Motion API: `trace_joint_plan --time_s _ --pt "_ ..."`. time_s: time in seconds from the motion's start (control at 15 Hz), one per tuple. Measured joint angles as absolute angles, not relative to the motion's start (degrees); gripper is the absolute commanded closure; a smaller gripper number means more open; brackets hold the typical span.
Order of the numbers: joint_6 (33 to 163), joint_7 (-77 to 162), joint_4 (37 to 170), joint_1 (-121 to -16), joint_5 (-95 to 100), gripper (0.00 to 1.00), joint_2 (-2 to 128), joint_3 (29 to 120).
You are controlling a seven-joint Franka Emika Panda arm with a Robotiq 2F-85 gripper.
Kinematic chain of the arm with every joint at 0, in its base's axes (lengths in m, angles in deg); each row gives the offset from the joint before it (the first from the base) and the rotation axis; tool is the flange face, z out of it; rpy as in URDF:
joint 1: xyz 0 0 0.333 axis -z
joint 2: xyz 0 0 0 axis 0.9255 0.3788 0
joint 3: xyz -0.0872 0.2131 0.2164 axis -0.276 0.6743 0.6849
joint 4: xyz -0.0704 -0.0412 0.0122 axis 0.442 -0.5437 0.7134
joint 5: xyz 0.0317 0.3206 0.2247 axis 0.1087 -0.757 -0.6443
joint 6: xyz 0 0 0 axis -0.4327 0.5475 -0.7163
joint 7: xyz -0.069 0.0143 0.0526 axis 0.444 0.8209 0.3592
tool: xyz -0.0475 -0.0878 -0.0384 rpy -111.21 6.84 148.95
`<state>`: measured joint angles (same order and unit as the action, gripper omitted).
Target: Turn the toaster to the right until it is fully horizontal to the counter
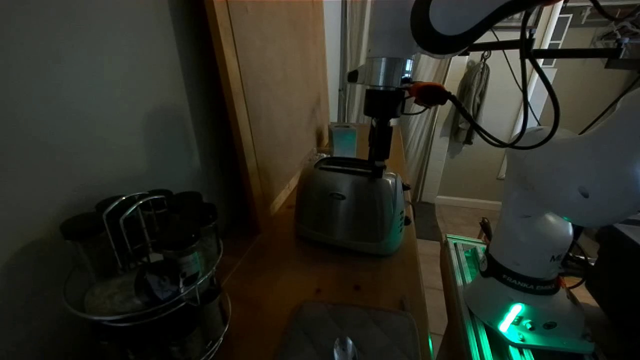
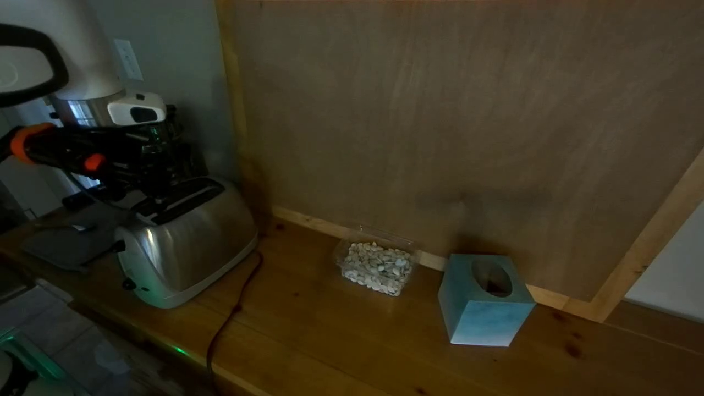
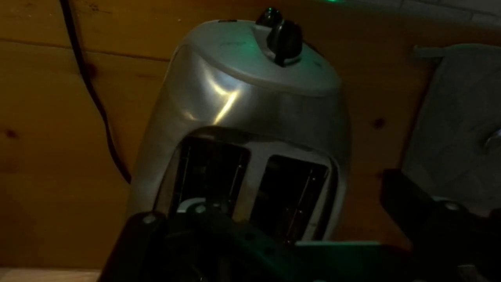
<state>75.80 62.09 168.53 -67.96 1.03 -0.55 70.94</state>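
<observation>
The silver toaster (image 1: 345, 210) stands upright on the brown wooden counter (image 1: 270, 280), turned at an angle to the counter's edge. In an exterior view the toaster (image 2: 203, 247) shows its knob end towards the counter's front edge. In the wrist view its slots (image 3: 289, 192) are partly covered by my dark fingers. My gripper (image 1: 378, 169) points down at the toaster's top. In the wrist view its fingers look spread, one over the slots and one over the counter beside the toaster. Nothing is seen held. Contact with the toaster is too dark to tell.
A wire rack of jars (image 1: 150, 260) and a grey pad with a spoon (image 1: 350, 330) lie on one side of the toaster. A box of pebbles (image 2: 377, 267), a blue tissue box (image 2: 487, 308) and a power cord (image 2: 234, 313) lie on the other. A wooden panel (image 2: 440, 121) stands behind.
</observation>
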Motion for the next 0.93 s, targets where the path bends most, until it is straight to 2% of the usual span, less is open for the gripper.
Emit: trace_joint_plan --time_s 0.93 --pt "74.05 56.93 163.22 -68.4 2.33 0.0 4.52 76.75"
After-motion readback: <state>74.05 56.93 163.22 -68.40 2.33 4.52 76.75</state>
